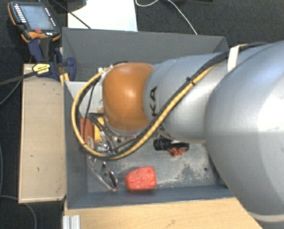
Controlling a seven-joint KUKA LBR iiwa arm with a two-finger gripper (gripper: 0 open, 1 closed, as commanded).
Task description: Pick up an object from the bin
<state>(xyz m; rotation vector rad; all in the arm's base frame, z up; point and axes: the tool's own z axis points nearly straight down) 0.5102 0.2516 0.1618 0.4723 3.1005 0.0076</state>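
Gripper (106,148) low at the left end of the bin (147,44), beside some orange and yellow bits (90,130). Spread or closed, I can't tell. Best to centre on one piece, clear of the wall.

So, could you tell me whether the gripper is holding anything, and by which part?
That cannot be told. The gripper hangs low at the bin's left, by an orange thing; the red block lies free.

A rough red block (141,179) lies near the tool (108,144), below and to its right in the view. A small black and red item (170,146) sits to the tool's right. A thin wire-framed piece (106,174) lies just below the tool. Well apart, up and left, rests a handheld controller (32,17) with a screen.
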